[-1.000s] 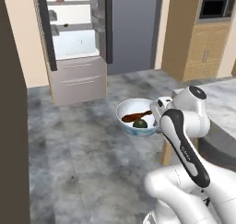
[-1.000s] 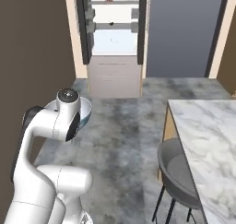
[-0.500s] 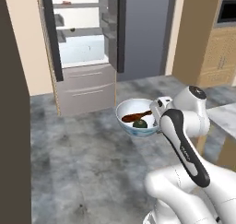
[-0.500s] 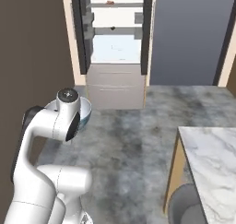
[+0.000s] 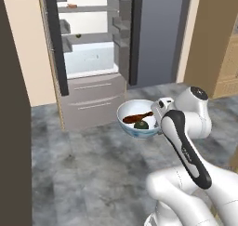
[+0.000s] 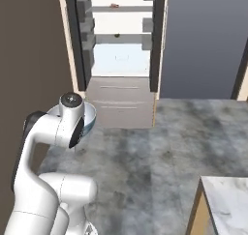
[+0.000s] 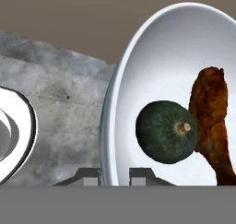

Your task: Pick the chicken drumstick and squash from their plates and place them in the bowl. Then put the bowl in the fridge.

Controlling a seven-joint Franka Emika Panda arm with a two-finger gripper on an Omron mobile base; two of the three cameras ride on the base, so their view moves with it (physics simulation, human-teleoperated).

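**Bowl held by its rim in front of the open fridge**

The gripper (image 7: 115,176) is closed on the near rim of the bowl (image 7: 152,61), one dark fingertip on each side of the thin white wall. Just beyond the fingers, inside the bowl, lies the squash (image 7: 166,132), a round dark green lump with a pale stem scar, and touching it on the far side is the chicken drumstick (image 7: 211,121), glossy brown and knobbly, thick end away from the fingers.

From the left base view the bowl (image 5: 137,125) hangs in the air above the mottled grey stone floor (image 5: 79,174), with open floor all around it and between it and the fridge (image 5: 93,57). That view also shows the fridge's left door swung wide, white interior, glass shelves and a grey bottom drawer (image 5: 90,102).

In the right base view the arm hides most of the bowl (image 6: 88,123); a sliver of its pale blue patterned outside seems to peek past the wrist. This view adds a marble counter corner (image 6: 227,200) well to the side.
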